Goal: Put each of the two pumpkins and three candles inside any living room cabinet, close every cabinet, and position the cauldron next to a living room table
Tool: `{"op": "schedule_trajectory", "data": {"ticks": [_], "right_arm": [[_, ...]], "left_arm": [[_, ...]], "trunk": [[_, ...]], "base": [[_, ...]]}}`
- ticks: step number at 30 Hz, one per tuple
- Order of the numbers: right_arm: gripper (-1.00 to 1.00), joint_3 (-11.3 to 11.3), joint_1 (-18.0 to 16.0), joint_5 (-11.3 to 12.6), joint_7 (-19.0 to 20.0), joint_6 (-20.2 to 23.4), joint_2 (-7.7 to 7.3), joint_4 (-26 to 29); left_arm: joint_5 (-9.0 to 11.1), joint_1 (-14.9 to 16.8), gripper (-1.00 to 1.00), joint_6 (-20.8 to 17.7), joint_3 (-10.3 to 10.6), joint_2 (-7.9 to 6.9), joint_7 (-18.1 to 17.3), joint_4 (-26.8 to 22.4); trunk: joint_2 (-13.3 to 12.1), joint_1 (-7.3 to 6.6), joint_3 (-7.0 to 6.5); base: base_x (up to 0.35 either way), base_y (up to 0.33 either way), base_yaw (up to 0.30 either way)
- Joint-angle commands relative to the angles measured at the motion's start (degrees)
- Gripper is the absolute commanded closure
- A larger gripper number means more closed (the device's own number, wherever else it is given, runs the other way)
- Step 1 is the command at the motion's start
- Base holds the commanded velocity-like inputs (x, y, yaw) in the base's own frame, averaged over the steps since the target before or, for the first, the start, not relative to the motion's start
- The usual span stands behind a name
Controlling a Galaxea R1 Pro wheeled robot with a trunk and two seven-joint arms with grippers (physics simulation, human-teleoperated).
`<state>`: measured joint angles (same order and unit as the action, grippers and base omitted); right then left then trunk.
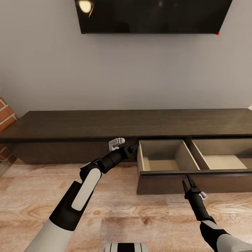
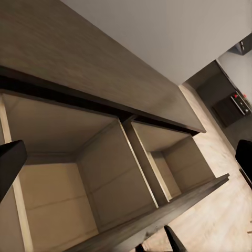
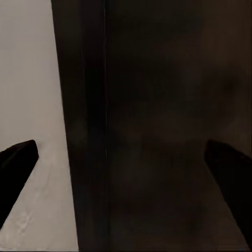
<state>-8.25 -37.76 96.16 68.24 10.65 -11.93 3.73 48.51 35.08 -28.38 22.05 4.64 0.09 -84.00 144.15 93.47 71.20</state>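
The cabinet stood against the wall, under the TV. Its drawer, with 2 boxes side by side, stuck out on the right.

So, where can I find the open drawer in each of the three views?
Head view: drawer pulled out right of centre, under the console top.
Left wrist view: its pale insides, seen from above, take most of the picture.
Right wrist view: the dark panel is probably its front, seen close.
Shared landmark: the divider, in head and left wrist views.
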Motion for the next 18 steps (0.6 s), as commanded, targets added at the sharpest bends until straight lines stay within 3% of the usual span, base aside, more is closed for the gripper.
{"op": "schedule_trajectory", "data": {"ticks": [1, 12, 18], "right_arm": [[-1.00, -0.5, 0.0, 0.6, 0.2, 0.3, -0.02, 0.0], [-1.00, -0.5, 0.0, 0.5, 0.2, -0.1, -0.02, 0.0], [-1.00, -0.5, 0.0, 0.5, 0.2, -0.1, -0.02, 0.0]], "left_arm": [[0.3, 0.0, -1.00, -0.3, -0.1, 0.02, 0.0, 0.0], [0.3, 0.0, -1.00, -0.3, -0.1, 0.02, 0.0, 0.0], [0.2, 0.1, -1.00, -0.3, -0.1, 0.02, 0.0, 0.0]], "trunk": [[0.0, -0.01, 0.04], [0.0, -0.01, 0.04], [0.0, -0.01, 0.04]], "base": [[0.000, 0.000, 0.000], [0.000, 0.000, 0.000], [-0.180, 0.000, 0.000]]}}
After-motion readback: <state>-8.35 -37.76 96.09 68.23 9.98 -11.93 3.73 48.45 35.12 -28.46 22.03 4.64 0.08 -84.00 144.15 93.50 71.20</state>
